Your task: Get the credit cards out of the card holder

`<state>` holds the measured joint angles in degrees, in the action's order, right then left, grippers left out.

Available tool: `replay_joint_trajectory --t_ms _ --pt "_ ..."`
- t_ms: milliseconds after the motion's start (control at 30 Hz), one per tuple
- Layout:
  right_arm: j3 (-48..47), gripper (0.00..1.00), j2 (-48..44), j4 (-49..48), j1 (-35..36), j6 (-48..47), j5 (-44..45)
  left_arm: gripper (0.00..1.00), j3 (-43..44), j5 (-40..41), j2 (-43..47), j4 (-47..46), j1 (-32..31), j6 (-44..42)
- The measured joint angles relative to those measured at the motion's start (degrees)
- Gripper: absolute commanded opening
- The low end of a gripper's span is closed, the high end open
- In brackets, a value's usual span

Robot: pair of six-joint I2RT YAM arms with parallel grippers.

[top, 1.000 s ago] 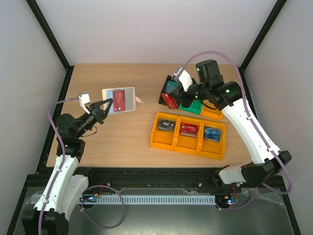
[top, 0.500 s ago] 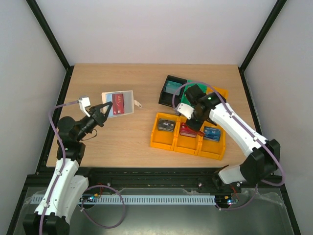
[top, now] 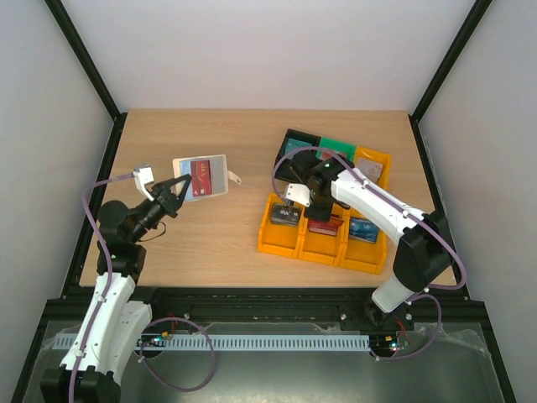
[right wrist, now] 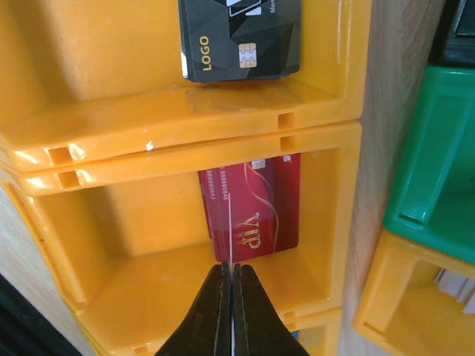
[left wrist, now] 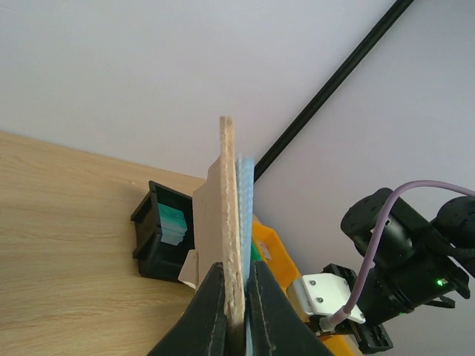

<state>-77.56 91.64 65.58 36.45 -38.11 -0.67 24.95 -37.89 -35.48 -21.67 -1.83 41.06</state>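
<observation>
At the bottom centre of the right wrist view, the right claw [right wrist: 231,273] is pinched shut on what looks like an edge-on card [right wrist: 231,237]. It hangs over the middle yellow bin [right wrist: 141,222], where a red vip card [right wrist: 256,211] lies. A clean drop likely means lowering squarely inside the walls before the jaws part. At the left of the top view, the left claw [top: 174,193] grips the card holder [top: 216,186] over the worktop [top: 218,243], a pocketed red card [top: 200,173] showing.

Bright, even, diffuse light in all three views.
Shadows are soft; white glare streaks the yellow bin [right wrist: 171,100] in the right wrist view.
</observation>
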Motion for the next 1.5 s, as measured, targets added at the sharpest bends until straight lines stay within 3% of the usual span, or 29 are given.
replay_joint_trajectory --t_ms 500,1500 --pt "0.8 0.01 3.4 -4.3 0.0 -7.8 0.4 0.02 -0.5 0.0 0.2 0.3 0.6 -0.2" --pt "3.1 0.02 4.3 -6.4 -1.6 -10.6 -2.2 0.02 -0.5 0.0 0.1 0.9 1.2 -0.9"
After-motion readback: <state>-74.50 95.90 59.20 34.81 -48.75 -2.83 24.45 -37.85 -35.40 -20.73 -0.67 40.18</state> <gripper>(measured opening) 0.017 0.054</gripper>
